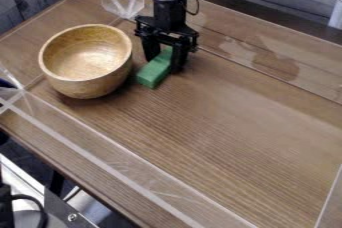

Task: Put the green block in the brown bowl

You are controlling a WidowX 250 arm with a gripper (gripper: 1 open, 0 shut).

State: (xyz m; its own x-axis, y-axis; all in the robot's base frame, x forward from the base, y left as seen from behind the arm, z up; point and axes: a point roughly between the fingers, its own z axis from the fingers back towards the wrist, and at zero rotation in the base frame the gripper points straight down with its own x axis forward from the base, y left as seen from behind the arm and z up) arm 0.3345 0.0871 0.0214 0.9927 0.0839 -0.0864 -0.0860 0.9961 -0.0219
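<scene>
The green block (152, 73) lies on the wooden table (227, 122), just right of the brown bowl (83, 86). My gripper (168, 60) points straight down over the block's far end. Its black fingers (183, 56) are closed in on that end, so it is shut on the block. The block's near end sticks out toward the lower left and still rests on the table. The bowl is round, light wood, and nothing lies in it. A small gap separates the block from the bowl's rim.
The table's front edge runs diagonally from lower left to lower right, with clear tape strips (27, 102) along it. A darker stain (274, 64) marks the wood right of the arm. Metal framework (40, 202) shows below the table's left corner.
</scene>
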